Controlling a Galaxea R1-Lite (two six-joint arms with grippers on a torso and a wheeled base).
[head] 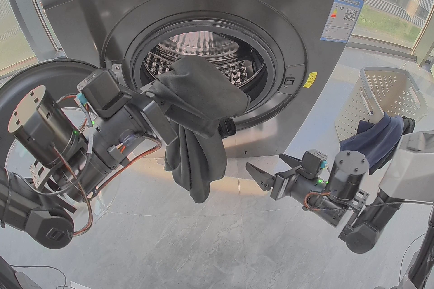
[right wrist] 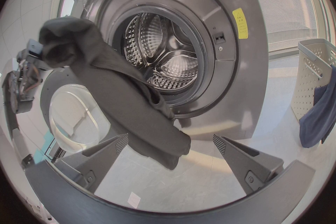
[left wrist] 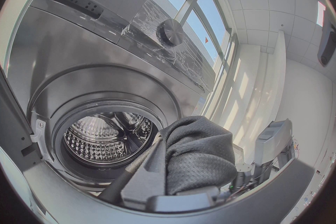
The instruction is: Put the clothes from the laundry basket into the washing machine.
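My left gripper (head: pixel 158 89) is shut on a dark grey garment (head: pixel 199 123), held in front of the open drum (head: pixel 203 55) of the washing machine (head: pixel 253 1). The cloth drapes over the gripper and hangs down past the lower door rim. In the left wrist view the grey garment (left wrist: pixel 199 151) bunches over the fingers, with the drum (left wrist: pixel 105 137) just beyond. My right gripper (head: pixel 266 168) stands open and empty, low in front of the machine. The right wrist view shows its fingertips (right wrist: pixel 120 142) apart, the grey garment (right wrist: pixel 133 105) hanging before the drum (right wrist: pixel 164 56).
A white laundry basket (head: pixel 389 91) stands right of the machine, a navy blue cloth (head: pixel 375 141) draped over its front rim. The round glass door (head: pixel 27 91) is swung open to the left, behind my left arm. Pale tiled floor lies in front.
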